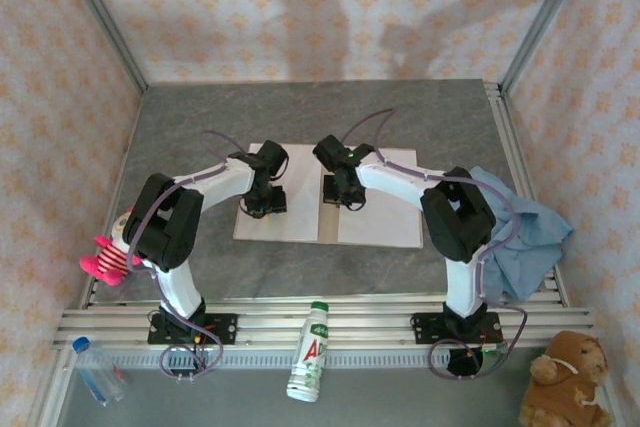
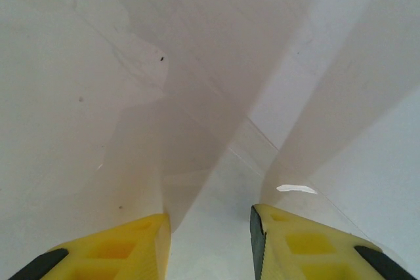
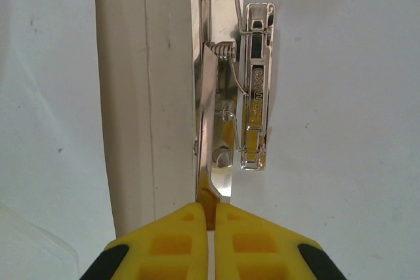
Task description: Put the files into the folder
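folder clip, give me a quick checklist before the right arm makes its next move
1. Folder lies open and flat on the table: ok.
2. Right gripper is shut on the lever of the metal fastener: ok.
3. Left gripper has its jaws apart over white paper, with nothing between them: ok.
4. Files are square to the spine in the top view: ok.
5. Files are seated under the fastener: cannot tell.
6. Blue cloth lies off the folder's right edge, apart from it: ok.
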Robot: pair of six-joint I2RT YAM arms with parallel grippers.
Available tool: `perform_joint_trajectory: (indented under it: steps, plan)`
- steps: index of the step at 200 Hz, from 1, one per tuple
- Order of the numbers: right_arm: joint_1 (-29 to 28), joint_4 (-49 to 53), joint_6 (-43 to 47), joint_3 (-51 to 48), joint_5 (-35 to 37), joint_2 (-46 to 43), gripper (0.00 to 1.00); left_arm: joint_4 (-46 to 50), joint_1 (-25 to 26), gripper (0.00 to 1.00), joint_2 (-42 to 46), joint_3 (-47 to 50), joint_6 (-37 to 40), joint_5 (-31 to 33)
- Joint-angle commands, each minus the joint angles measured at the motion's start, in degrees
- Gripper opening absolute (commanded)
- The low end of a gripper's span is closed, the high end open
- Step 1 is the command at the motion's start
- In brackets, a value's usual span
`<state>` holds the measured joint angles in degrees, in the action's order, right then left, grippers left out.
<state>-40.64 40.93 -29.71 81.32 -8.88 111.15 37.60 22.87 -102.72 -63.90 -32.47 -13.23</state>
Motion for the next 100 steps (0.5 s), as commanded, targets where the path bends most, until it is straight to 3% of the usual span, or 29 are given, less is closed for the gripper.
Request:
perform_joint_trajectory:
  steps: [1, 100]
  plan:
    - [-0.1, 4.9, 0.9, -2.2, 4.3, 2.0, 0.08, -0.3, -0.3, 0.37, -1.2, 0.6, 1.4, 0.5]
    - [-0.4, 4.0, 1.0, -3.9, 4.7, 2.8, 0.08, 0.2, -0.3, 0.37, -1.3, 0.1, 1.5, 0.5]
